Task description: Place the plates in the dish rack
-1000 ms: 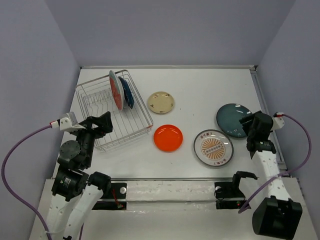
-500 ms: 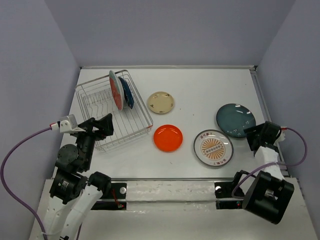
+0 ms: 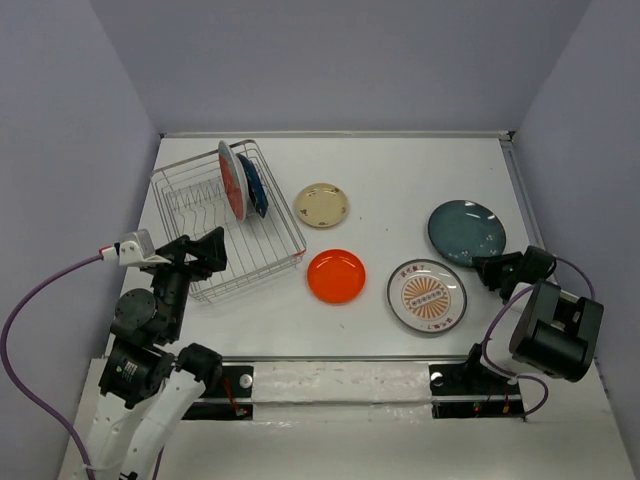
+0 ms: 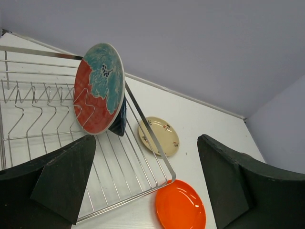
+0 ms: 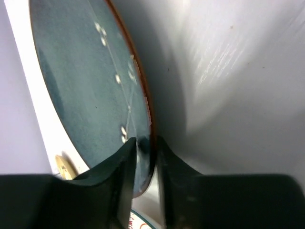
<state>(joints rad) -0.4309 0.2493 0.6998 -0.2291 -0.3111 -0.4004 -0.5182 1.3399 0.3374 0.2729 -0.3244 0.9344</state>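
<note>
The dish rack stands at the left with the red-and-teal floral plate and a dark blue plate upright in it. Flat on the table lie the cream plate, the orange plate and the white emblem plate. My right gripper is shut on the near rim of the dark teal plate; the wrist view shows its fingers pinching that plate's edge. My left gripper hovers open over the rack's near corner, holding nothing.
The left wrist view shows the floral plate, the cream plate and the orange plate beyond the rack's wire frame. A raised table edge and grey walls close in the right side, close to the teal plate.
My right arm has dropped low beside the dark teal plate and its gripper has closed on the near rim; the plate has shifted slightly up and left. The left arm barely moved.
</note>
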